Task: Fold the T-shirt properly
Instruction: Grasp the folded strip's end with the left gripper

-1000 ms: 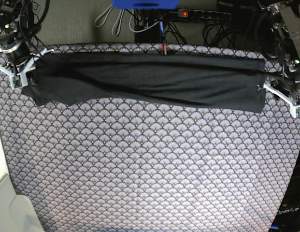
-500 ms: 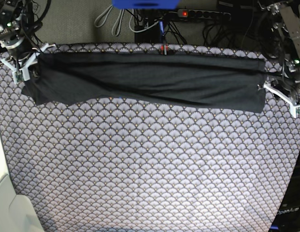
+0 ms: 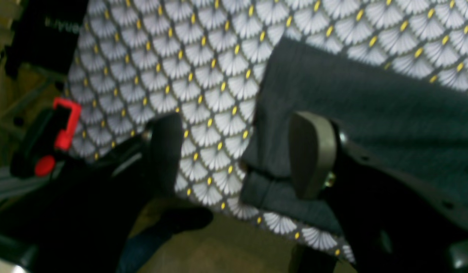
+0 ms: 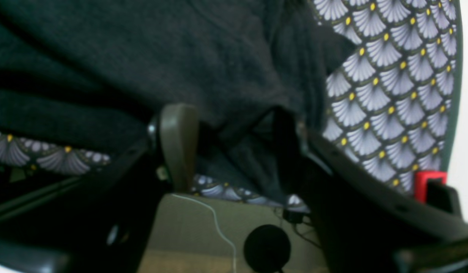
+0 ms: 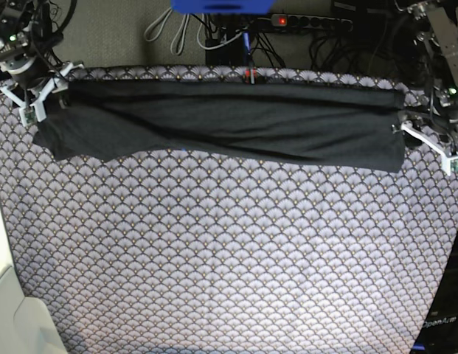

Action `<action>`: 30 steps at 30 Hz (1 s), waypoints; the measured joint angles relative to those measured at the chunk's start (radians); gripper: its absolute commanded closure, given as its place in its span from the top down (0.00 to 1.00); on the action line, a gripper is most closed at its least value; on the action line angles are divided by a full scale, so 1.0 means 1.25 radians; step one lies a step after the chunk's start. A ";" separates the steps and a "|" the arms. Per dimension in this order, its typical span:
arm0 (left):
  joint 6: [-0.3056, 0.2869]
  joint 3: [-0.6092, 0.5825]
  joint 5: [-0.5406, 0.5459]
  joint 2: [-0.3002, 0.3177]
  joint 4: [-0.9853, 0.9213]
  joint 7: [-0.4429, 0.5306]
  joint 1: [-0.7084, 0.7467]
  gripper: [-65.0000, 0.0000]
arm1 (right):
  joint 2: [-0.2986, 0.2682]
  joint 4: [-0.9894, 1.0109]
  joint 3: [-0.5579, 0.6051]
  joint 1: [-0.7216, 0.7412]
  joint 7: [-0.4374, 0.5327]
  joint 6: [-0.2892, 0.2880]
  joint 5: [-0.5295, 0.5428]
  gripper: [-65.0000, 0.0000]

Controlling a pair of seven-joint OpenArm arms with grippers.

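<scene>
Across the upper part of the base view, the T-shirt (image 5: 229, 122) lies as a long dark band on the tablecloth (image 5: 229, 251) that covers the counter, running nearly from the left edge to the right. The right hand (image 5: 33, 92) sits at its upper-left end and the left hand (image 5: 428, 140) at its right end; at this size I cannot tell how either stands. Beyond the far edge of the counter run cables and a power strip (image 5: 310, 22), close to the shirt's top edge.

At the middle of the left wrist view, the left hand (image 3: 237, 151) is spread wide, with one finger (image 3: 311, 151) over the shirt's corner (image 3: 279, 178) and the other over bare tablecloth. Nothing is pinched. A red clip (image 3: 65, 121) shows at the left, off the counter.

Low in the right wrist view, the right hand (image 4: 234, 148) is also spread, with dark cloth bunched between its fingers, though it does not look gripped.

The shirt's lower left edge looks uneven and wavy, so a next fold taken from here could likely come out skewed. Both ends lie near the counter's edges, where loose cloth might slip over or a hand might catch the tablecloth along with the shirt.
</scene>
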State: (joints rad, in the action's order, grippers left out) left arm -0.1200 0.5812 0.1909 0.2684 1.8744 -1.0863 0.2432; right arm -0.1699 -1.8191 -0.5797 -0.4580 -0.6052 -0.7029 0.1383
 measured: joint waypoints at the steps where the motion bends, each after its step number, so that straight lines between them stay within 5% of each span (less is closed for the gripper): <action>1: 0.000 0.000 0.000 0.000 0.000 0.001 0.000 0.66 | -0.006 0.000 -0.001 0.000 0.000 0.000 -0.001 0.54; 13: -0.003 -0.004 0.003 -0.023 -0.129 0.055 -0.066 0.66 | -0.008 0.000 0.002 0.001 -0.001 0.000 0.000 0.54; 19: -0.068 -0.027 0.034 -0.033 -0.235 0.104 -0.099 0.66 | -0.008 0.000 0.002 0.000 -0.001 0.000 0.000 0.54; 30: -0.067 -0.057 0.034 -0.043 -0.306 0.120 -0.111 0.66 | -0.023 0.000 0.001 0.000 -0.004 0.000 0.000 0.54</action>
State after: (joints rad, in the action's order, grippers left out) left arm -0.2031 0.5102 0.2329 0.2150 1.4918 -0.9363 0.1047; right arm -0.1986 -1.8194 -0.5781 -0.4576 -0.6098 -0.7025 0.1379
